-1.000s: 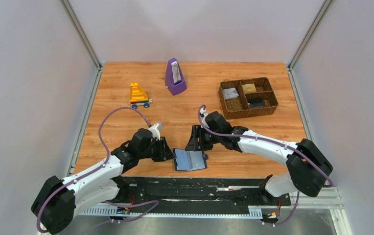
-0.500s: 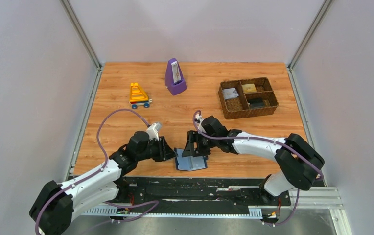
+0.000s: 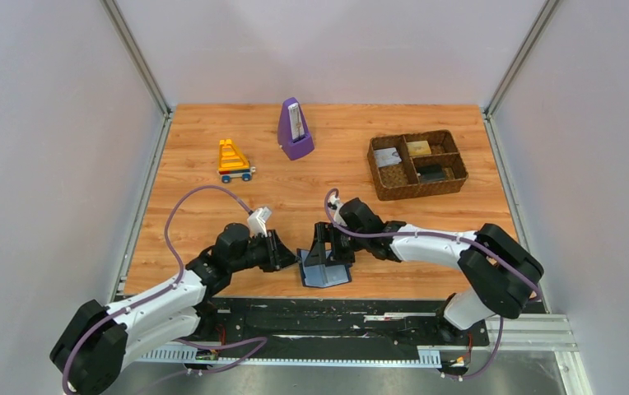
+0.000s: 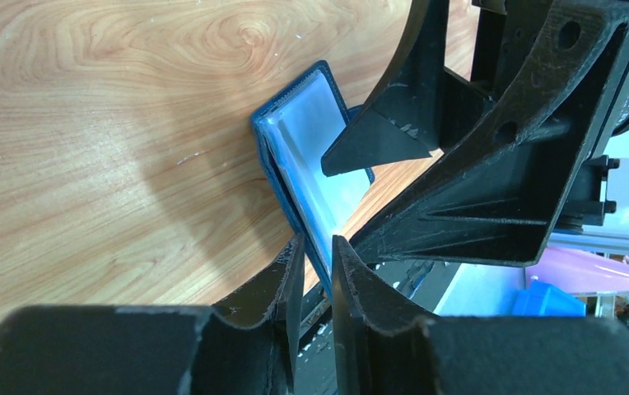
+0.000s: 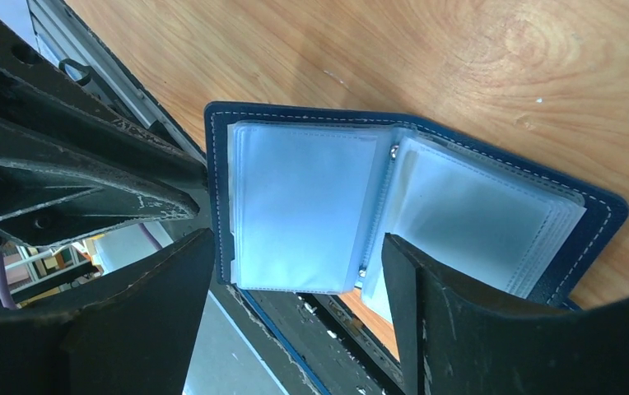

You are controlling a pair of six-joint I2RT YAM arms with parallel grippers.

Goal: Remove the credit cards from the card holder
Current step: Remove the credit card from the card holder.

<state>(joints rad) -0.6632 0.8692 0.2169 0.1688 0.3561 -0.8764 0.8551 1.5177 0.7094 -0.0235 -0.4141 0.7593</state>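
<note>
Scanned the counter (image 3: pixel 336 123): basket (image 3: pixel 417 195) at 1 o'clock holding a dark credit card (image 3: pixel 431 174); card holder (image 3: pixel 325 269) open at 6 o'clock. Noted left end effector (image 4: pixel 315 247) pinching its cover, right end effector (image 5: pixel 295 247) wide open, empty — shown sleeves seemingly bare; judged nearly finished.

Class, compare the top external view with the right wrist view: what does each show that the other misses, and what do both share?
Top external only: the purple metronome, the yellow toy, the woven basket. Right wrist only: clear sleeve pages and white cover stitching. Both: the card holder open on the wooden table, the right gripper open over it.
</note>
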